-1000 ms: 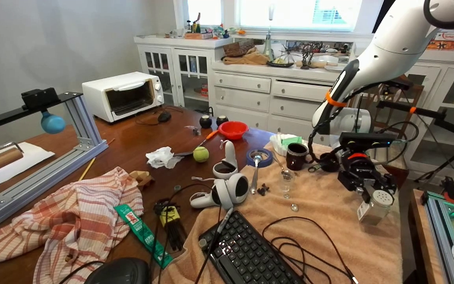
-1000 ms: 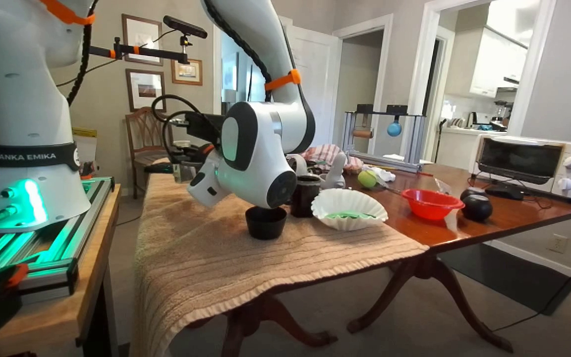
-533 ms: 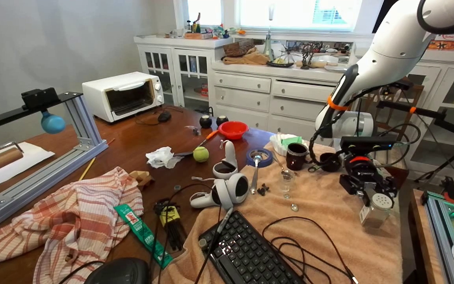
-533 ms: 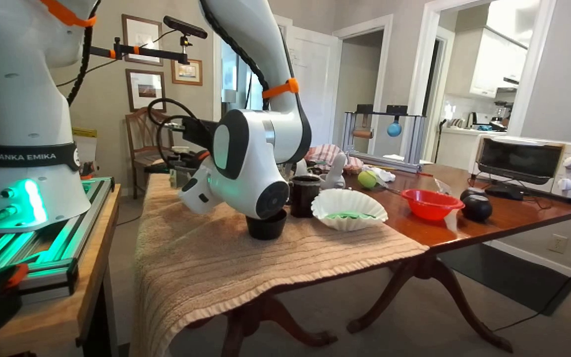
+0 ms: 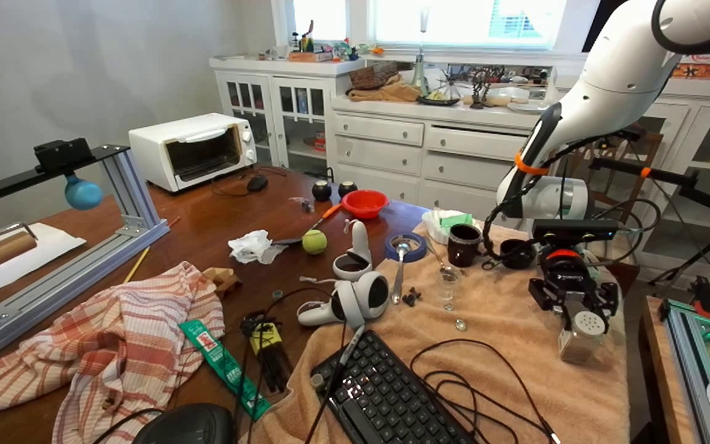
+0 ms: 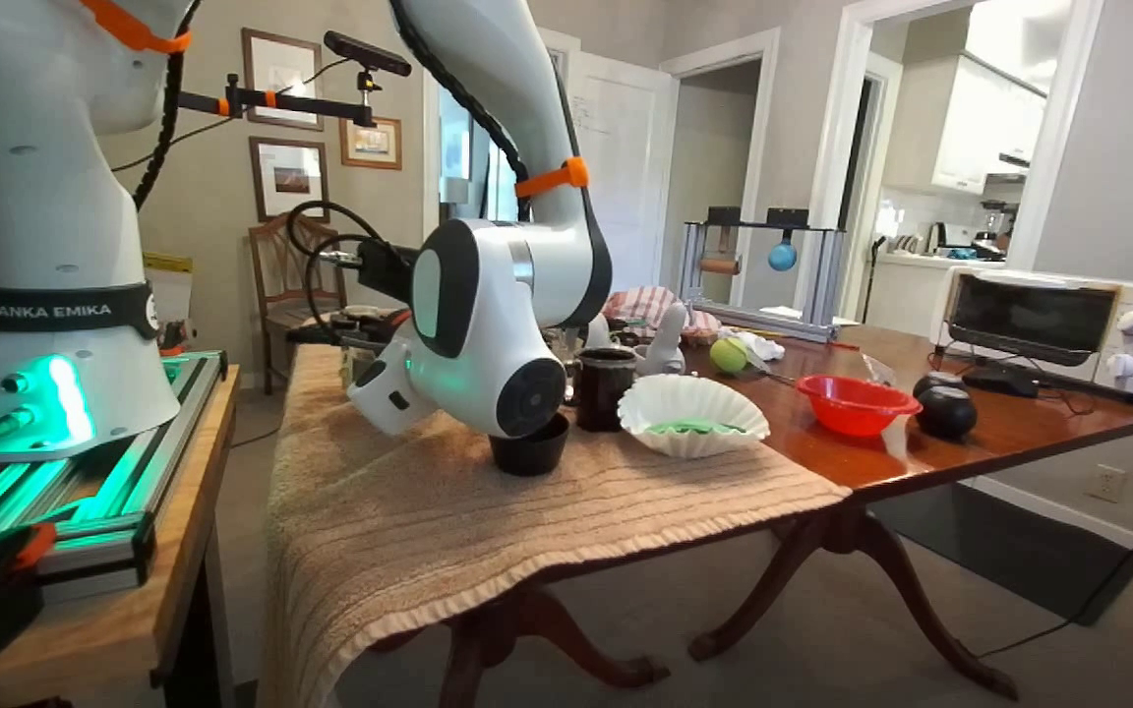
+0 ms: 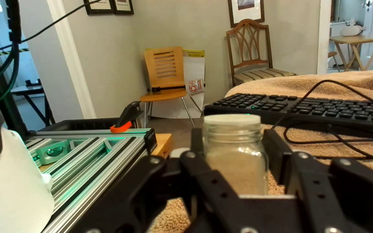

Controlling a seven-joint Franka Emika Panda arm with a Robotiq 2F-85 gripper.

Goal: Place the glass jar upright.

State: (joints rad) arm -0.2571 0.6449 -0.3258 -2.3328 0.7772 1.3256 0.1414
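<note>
- My gripper (image 7: pixel 235 144) is closed in partway, its two dark fingers (image 7: pixel 197 139) on either side of the glass jar (image 5: pixel 579 348), and I have hold of it.
- The jar looks upright in the wrist view, its pale lid (image 5: pixel 589 323) on top; in an exterior view that lid shows small holes.
- Below it lies the tan towel (image 5: pixel 543 370). I cannot tell whether the jar's base touches the cloth.
- My white wrist (image 6: pixel 483 315) blocks a clear look at the jar in an exterior view.
- Near me on the towel stand a black cup (image 6: pixel 527 454) and, just beside it, a dark mug (image 5: pixel 463 245).
- Farther from me is a small clear glass (image 5: pixel 448 288), with a spoon (image 5: pixel 400 274) near it, one end over a roll of blue tape (image 5: pixel 415 248).
- A black keyboard (image 5: pixel 392 401) lies well apart from the jar.
- Out on the wooden table (image 5: pixel 188 228) are a tennis ball (image 5: pixel 314 242), a red bowl (image 5: pixel 364 203) and a white toaster oven (image 5: pixel 191 151).
</note>
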